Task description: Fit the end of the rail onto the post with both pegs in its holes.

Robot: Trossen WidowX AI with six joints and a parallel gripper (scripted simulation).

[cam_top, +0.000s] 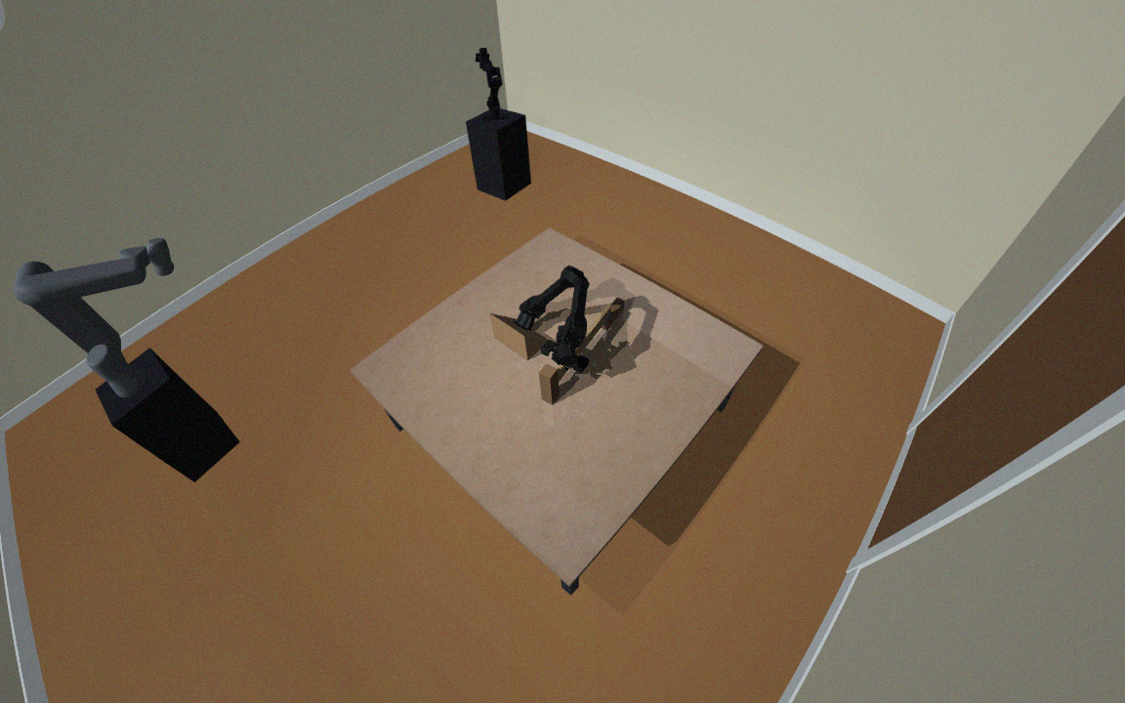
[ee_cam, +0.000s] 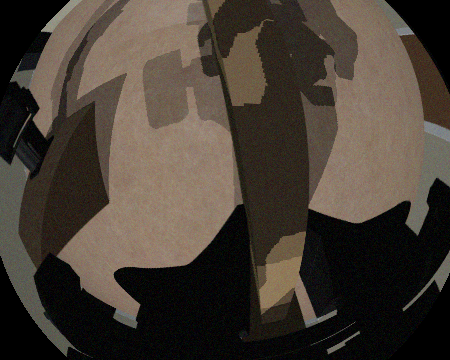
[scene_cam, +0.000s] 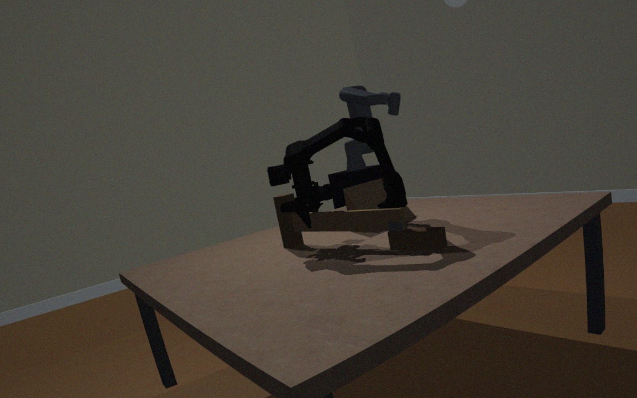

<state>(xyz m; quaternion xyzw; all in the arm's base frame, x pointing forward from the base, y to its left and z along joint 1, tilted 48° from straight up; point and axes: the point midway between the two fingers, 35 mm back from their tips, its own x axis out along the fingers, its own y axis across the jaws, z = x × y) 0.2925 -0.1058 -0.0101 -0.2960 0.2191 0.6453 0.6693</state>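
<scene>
Wooden post (cam_top: 548, 385) (scene_cam: 288, 222) in the way just beyond the claw (cam_top: 568, 359) (scene_cam: 306, 211) (ee_cam: 259, 207).

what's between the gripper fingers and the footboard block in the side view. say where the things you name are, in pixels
Most of the wooden rail (scene_cam: 353, 220) (ee_cam: 275, 165): in the exterior view it runs from the gripper (scene_cam: 301, 213) to the footboard block (scene_cam: 417, 240).
</scene>
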